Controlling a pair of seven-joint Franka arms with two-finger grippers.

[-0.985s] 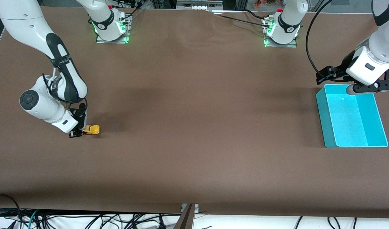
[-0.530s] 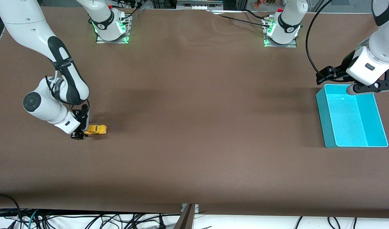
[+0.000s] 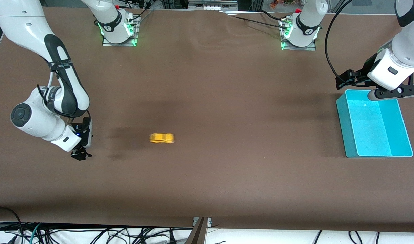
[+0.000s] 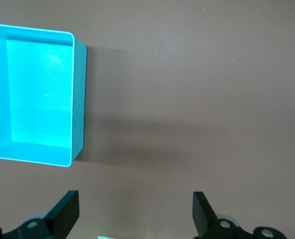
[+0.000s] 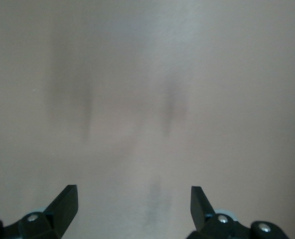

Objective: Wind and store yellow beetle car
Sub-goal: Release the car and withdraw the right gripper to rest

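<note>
Car (image 3: 161, 138) loose on table, well off my open right claw (image 3: 81, 155) toward bin (image 3: 342, 125), long axis pointing there; left claw (image 4: 135, 214) open by bin.

A turquoise plastic bin (image 3: 374, 123) sits on the brown table cover (image 3: 227, 101) at the left arm's end, open and rectangular, partly beneath the pincer there. In the left wrist view its rounded corner (image 4: 70, 37) shows. Black cables (image 3: 91, 234) tangle along the table's near edge.
</note>
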